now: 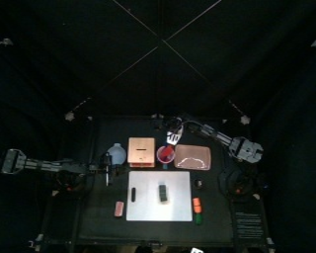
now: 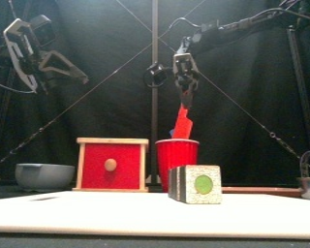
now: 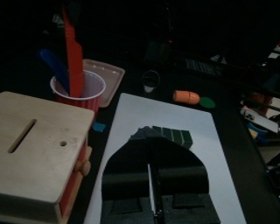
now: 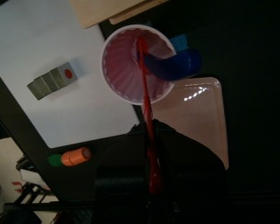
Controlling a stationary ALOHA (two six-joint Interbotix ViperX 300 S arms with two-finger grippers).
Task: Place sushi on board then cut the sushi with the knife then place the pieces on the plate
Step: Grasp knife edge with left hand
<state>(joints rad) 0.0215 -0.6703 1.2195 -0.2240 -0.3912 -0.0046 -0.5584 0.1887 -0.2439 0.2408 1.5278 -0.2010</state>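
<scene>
Black tabletop (image 1: 88, 225) carries a white cutting board (image 1: 145, 208) at its front middle, with the other things in a row behind it.

The left arm comes in over the tabletop's left side. The left gripper (image 3: 150, 162) hangs high above the surface, its jaws drawn together to a thin slit with nothing between them. The right arm reaches from the right to the back row. The jaws of the right gripper (image 2: 186, 82) are clenched on the handle of the red knife (image 2: 181, 121), which hangs tilted with its lower end inside the red cup (image 2: 177, 163).

The pale wooden box (image 1: 142, 150), red drawer front toward the board, stands just left of the cup. The flat pink tray (image 1: 196, 158) lies just right of the cup, with nothing on it. The blue-grey bowl (image 1: 116, 153) sits left of the box.

The sushi roll (image 2: 197, 184), dark green blocks closed up as one piece with a pale end face, lies on the board near its middle, apart from both grippers. The blue knife (image 4: 171, 66) leans inside the cup.

An orange toy with a green end (image 1: 197, 205) lies just off the board's right edge, and a small reddish toy (image 1: 118, 207) just off its left edge.
</scene>
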